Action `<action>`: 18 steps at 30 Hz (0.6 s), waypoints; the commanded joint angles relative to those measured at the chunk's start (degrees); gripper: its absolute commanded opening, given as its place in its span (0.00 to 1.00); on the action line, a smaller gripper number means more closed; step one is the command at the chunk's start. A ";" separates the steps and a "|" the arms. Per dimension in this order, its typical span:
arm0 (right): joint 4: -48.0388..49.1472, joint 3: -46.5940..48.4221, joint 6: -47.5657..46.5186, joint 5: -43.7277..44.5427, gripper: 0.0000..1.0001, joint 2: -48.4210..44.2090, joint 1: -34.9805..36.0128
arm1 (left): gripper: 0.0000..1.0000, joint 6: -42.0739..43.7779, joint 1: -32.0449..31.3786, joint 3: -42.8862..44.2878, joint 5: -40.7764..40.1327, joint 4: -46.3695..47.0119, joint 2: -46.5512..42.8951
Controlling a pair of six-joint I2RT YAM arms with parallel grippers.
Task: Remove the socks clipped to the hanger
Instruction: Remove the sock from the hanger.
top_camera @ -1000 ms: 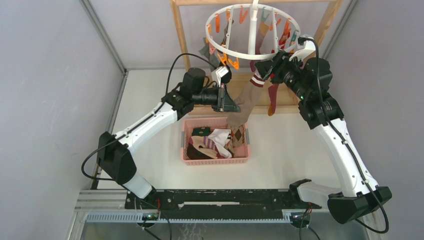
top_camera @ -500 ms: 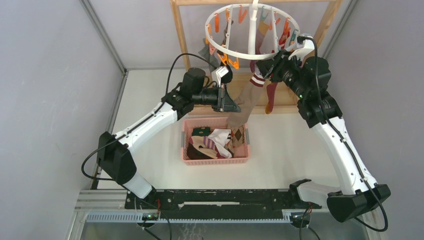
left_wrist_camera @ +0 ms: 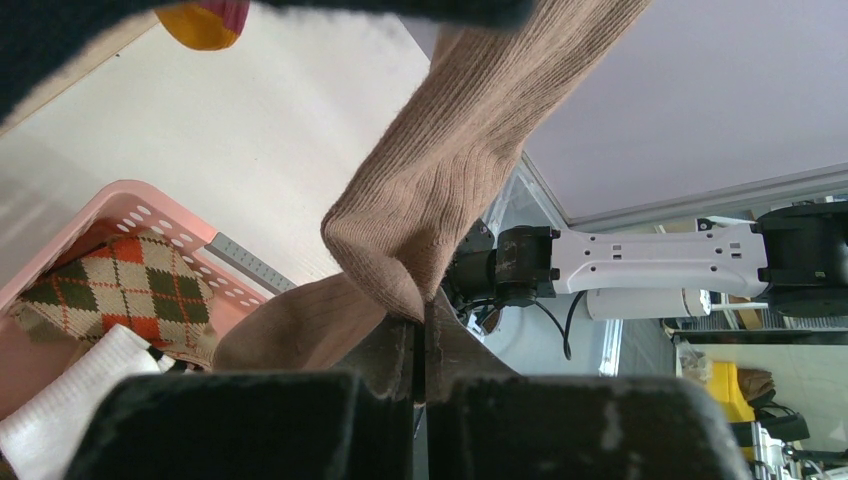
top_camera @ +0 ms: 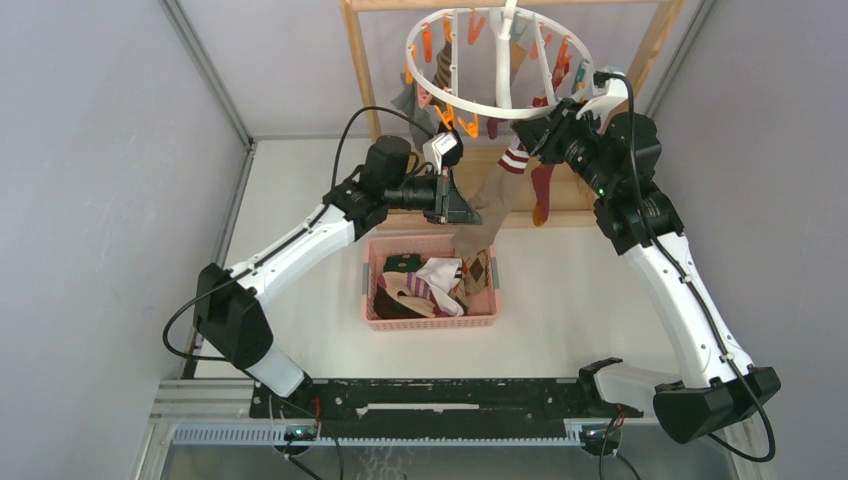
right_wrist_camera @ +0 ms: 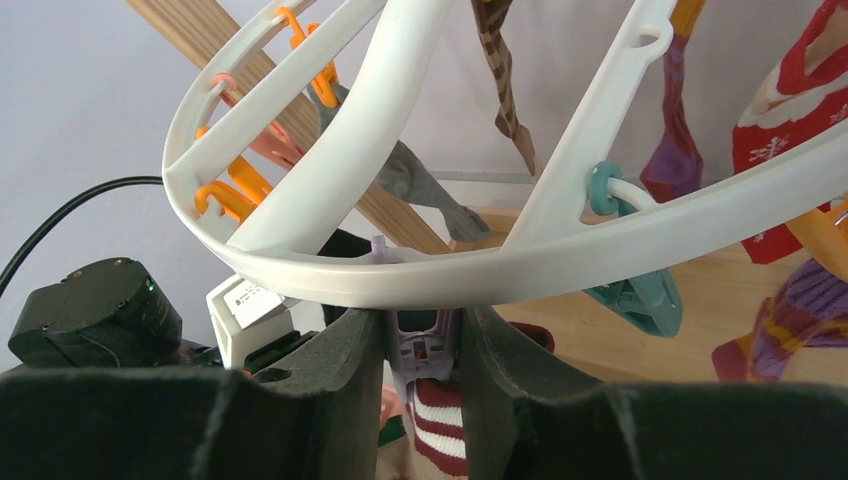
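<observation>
The white ring hanger (top_camera: 500,111) hangs at the back, with orange and teal clips and several socks on it. A tan sock (top_camera: 497,200) with a red-and-white striped cuff (top_camera: 515,160) hangs from a lilac clip (right_wrist_camera: 422,350) under the ring's front rim (right_wrist_camera: 480,270). My right gripper (top_camera: 528,135) is shut on that clip (right_wrist_camera: 422,335), just under the rim. My left gripper (top_camera: 462,212) is shut on the tan sock's lower part (left_wrist_camera: 460,170), its jaws pressed together on the fabric (left_wrist_camera: 420,325), above the basket.
A pink basket (top_camera: 430,322) below holds several socks, one of them argyle (left_wrist_camera: 120,285). The wooden rack (top_camera: 360,70) carries the hanger. A grey sock (right_wrist_camera: 420,185), a purple sock (right_wrist_camera: 680,150), a red sock (right_wrist_camera: 790,110) and a teal clip (right_wrist_camera: 635,295) hang near my right gripper.
The hanger ring has swung a little to the left and up, and the hanging socks shifted with it. The right gripper has closed on the clip and the left keeps its hold; the left arm has not moved.
</observation>
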 commanded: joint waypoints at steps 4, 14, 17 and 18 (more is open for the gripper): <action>2.46 1.08 0.11 0.87 0.02 -0.38 -0.38 | 0.00 0.65 0.18 1.50 1.43 1.07 -2.40; 2.71 1.16 0.70 1.73 0.61 -0.62 -0.29 | 0.00 0.64 0.21 1.63 1.50 1.04 -2.40; 3.06 1.16 0.79 2.02 0.61 -0.85 -0.33 | 0.00 0.65 0.19 1.72 1.54 1.08 -2.42; 3.20 1.16 0.90 2.08 0.61 -0.86 -0.32 | 0.00 0.65 0.24 1.71 1.52 1.08 -2.49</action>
